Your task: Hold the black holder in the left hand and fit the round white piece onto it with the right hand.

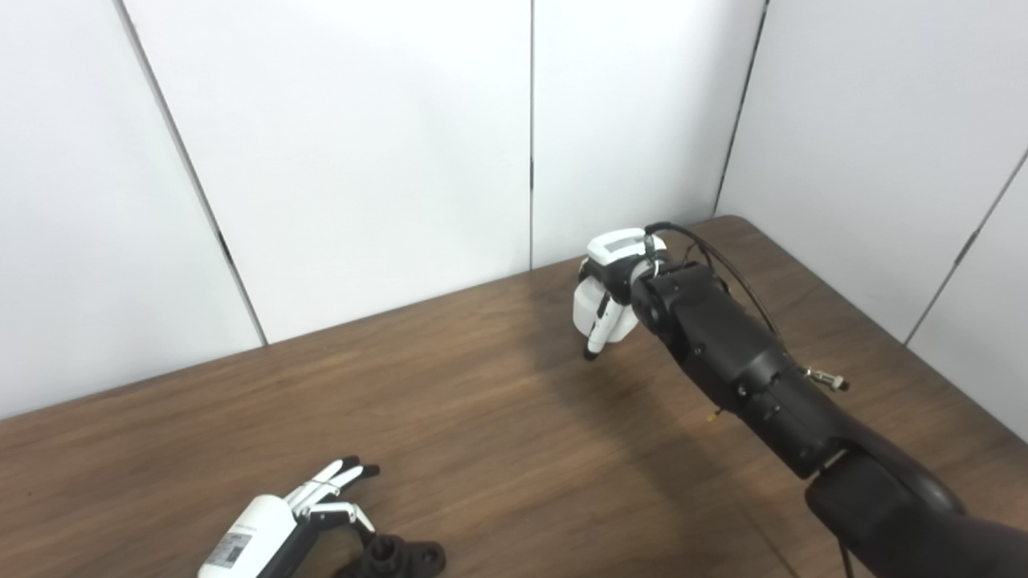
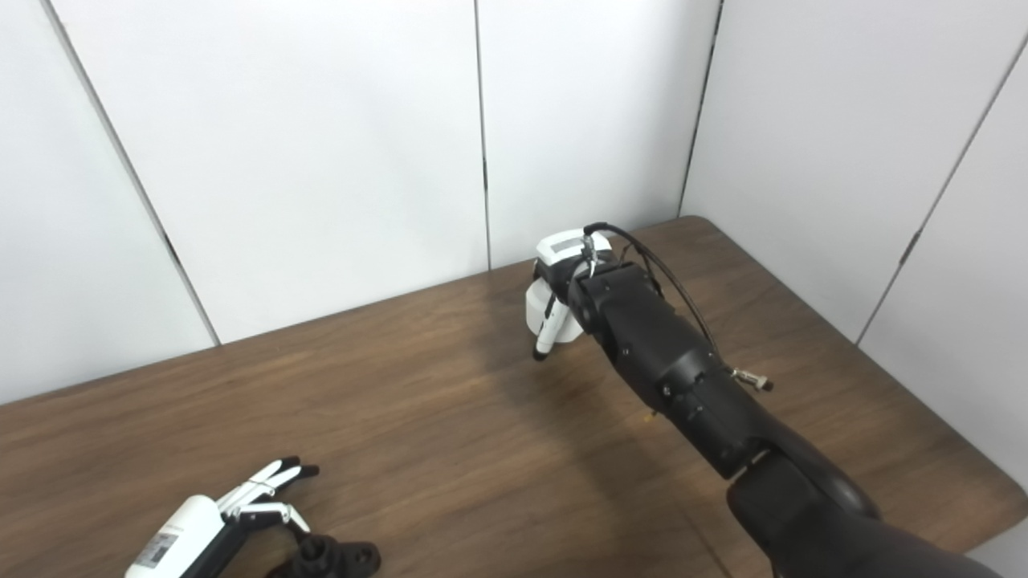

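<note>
One black holder (image 1: 401,555) beside left hand (image 1: 317,506); right hand (image 1: 608,301) grips one white piece (image 1: 585,309).

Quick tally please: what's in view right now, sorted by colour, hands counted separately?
Black: 1, the black holder lying on the table by the left hand.
White: 1, the round white piece gripped in the right hand.
Robot hands: 2.
Total: 2 loose things and 2 hands.
</note>
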